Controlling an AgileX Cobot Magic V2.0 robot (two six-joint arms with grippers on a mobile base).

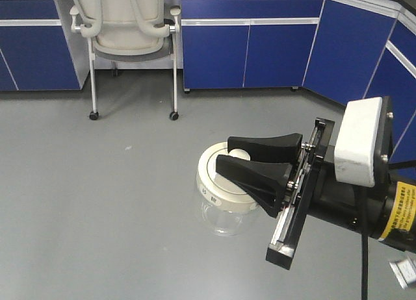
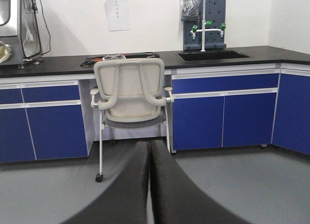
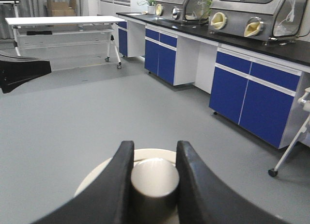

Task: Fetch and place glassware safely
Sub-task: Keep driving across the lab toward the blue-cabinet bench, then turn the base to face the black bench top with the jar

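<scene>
Exterior front-facing view, from the left: a cream chair (image 1: 127, 27) on castors stands before the blue cabinets (image 1: 250, 50), with grey floor (image 1: 78, 196) spreading below it. Near the middle is the glass jar (image 1: 224, 221), a squat clear body under a wide cream-white lid (image 1: 214, 186). The right gripper (image 1: 229, 155) reaches in from the right edge. Its two black fingers (image 1: 266, 147) are parted only as wide as the lid's central knob (image 1: 239, 154) and pinch it from either side. The jar sits directly under the fingertips, upright, and the lid rim sticks out past them to the left. Whether the glass base rests on the floor or hangs above it cannot be told.

In the left wrist view, the left gripper (image 2: 149, 151) has its fingers pressed together along their length, clenched on nothing. It points at the same chair, and a dark counter (image 2: 63, 64) and a sink (image 2: 213, 55) lie behind it. No jar shows here.

In the right wrist view, a white table (image 3: 60, 20) stands at the far left. The two fingers fill the bottom centre and grip the round knob tight between their inner faces, with no gap on either side. The lid curves out beneath them to the left.
</scene>
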